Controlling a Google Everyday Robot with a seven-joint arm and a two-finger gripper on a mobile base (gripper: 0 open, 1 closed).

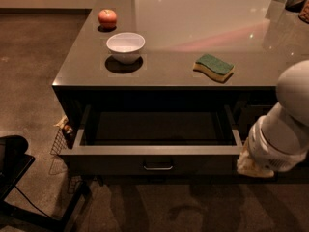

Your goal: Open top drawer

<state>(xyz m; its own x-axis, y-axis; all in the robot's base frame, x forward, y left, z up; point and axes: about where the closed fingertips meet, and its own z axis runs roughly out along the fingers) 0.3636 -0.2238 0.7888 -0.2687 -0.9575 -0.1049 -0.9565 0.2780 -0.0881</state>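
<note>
One claw (253, 166) hangs by the right front corner of the open top drawer (157, 151); its spread cannot be told

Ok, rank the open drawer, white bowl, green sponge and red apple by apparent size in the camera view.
1. Open dark grey-brown top drawer, clearly largest.
2. Round white bowl and green-and-yellow sponge: about alike, no ranking.
3. Small red apple, smallest, though farthest away.
The gripper is beside the drawer's right front corner.

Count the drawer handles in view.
1: the bar handle, centred on the front of the open top drawer. The arm may hide others at right; the gripper sits by that drawer's right front corner.
</note>
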